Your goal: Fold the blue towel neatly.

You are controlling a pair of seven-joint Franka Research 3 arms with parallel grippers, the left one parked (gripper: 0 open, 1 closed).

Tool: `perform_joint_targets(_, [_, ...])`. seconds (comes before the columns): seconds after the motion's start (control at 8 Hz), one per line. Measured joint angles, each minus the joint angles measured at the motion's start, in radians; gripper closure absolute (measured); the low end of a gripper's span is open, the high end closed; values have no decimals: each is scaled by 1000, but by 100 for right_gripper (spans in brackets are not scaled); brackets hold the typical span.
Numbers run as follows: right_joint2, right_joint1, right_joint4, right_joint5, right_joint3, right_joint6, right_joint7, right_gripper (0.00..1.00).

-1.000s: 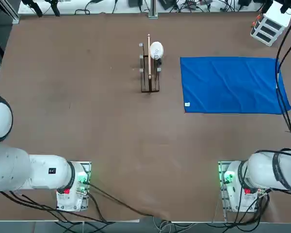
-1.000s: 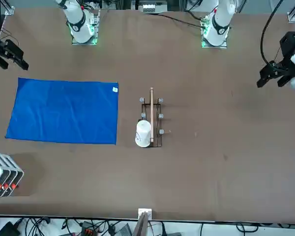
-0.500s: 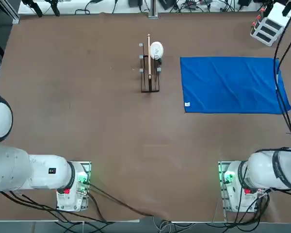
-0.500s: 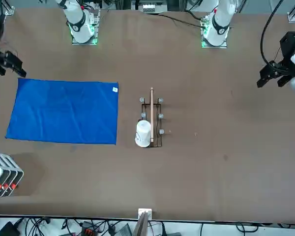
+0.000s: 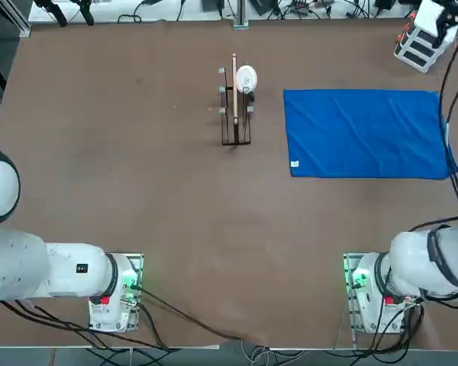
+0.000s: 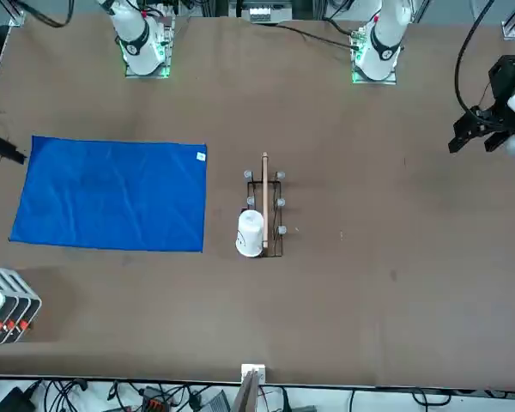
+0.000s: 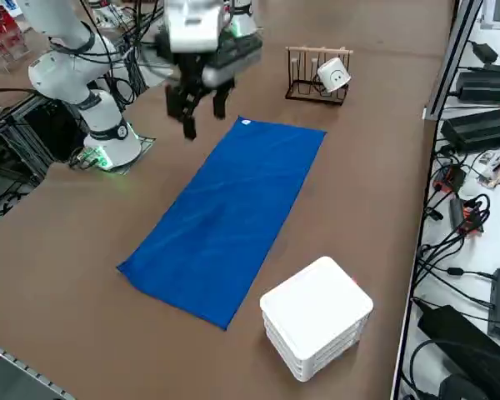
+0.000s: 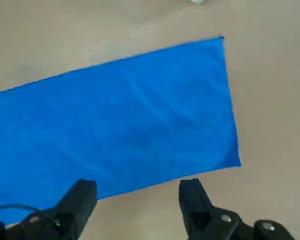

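Note:
The blue towel lies spread flat on the brown table, lightly wrinkled, with a small white tag at its corner nearest the table's middle. It also shows as the blue towel, the blue towel and the blue towel. My right gripper hangs well above the table, open and empty. In the wrist view the right gripper has its fingers spread over bare table beside a long edge of the towel, near one end. Nothing touches the cloth.
A wooden rack with a white cup stands left of the towel. A white box-shaped device sits by the towel's far right corner. Cables and equipment line the table's right edge.
The right gripper has drifted away from the robot's base past the towel's right end, almost out of the front view. The towel has not moved.

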Motion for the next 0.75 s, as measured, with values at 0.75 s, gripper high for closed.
perform_joint_targets(0.75, [-11, -274, -349, 0, -3, 266, -62, 1])
